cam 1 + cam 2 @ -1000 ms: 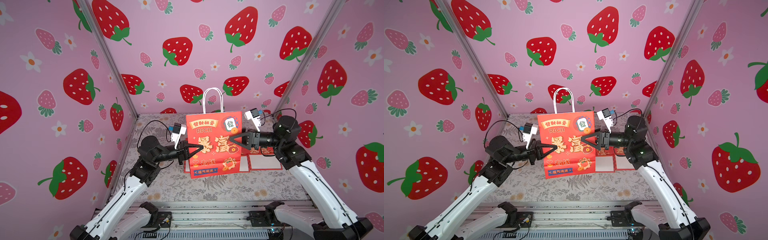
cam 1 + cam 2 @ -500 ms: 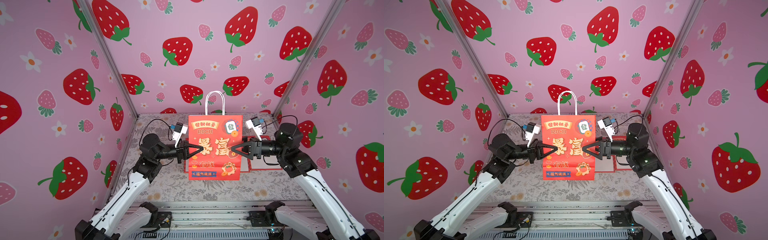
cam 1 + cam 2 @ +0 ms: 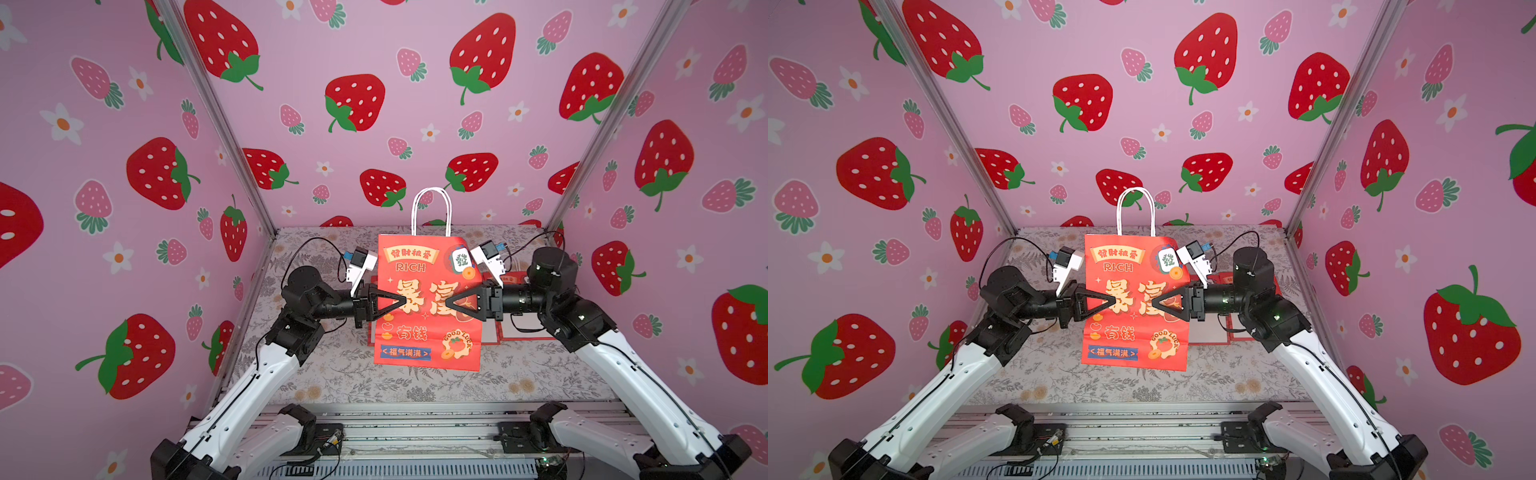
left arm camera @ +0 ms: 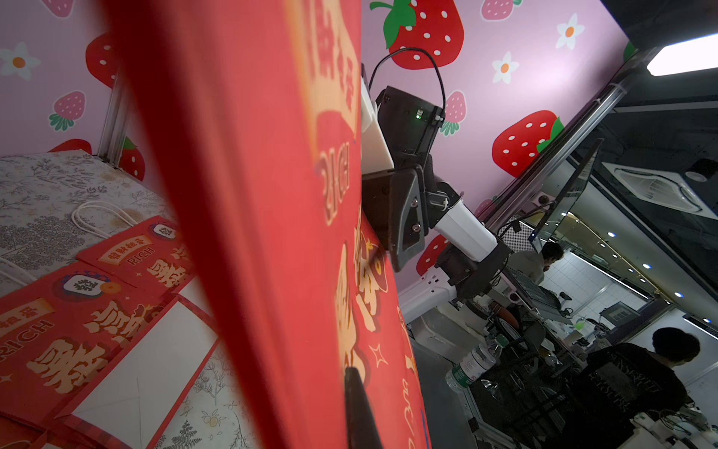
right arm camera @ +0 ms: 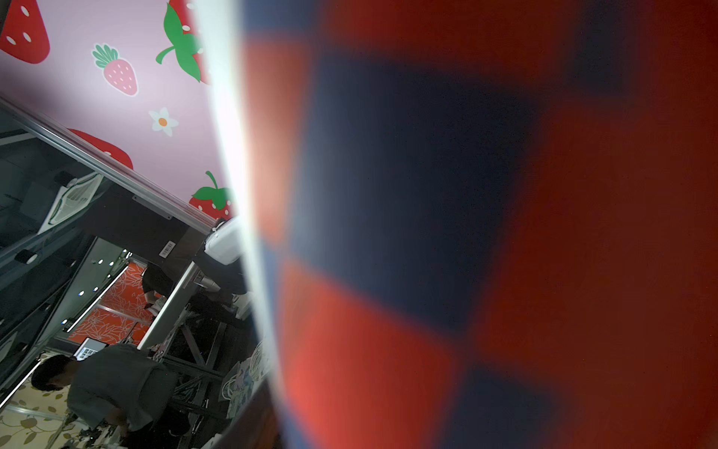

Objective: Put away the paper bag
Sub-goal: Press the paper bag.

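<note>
Just behind the upright paper bag point(image 3: 419, 332), flat red bags point(image 4: 50, 342)

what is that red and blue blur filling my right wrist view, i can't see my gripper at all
observer: It is the paper bag, upright over the middle of the table and pressed close to your lens.
operator: is the other arm on it
observer: Yes. The left gripper is shut on the bag's edge on its own side.
operator: and mine
observer: The right gripper reaches over the opposite edge, with one finger across the printed front. I cannot tell whether it has closed.
</note>
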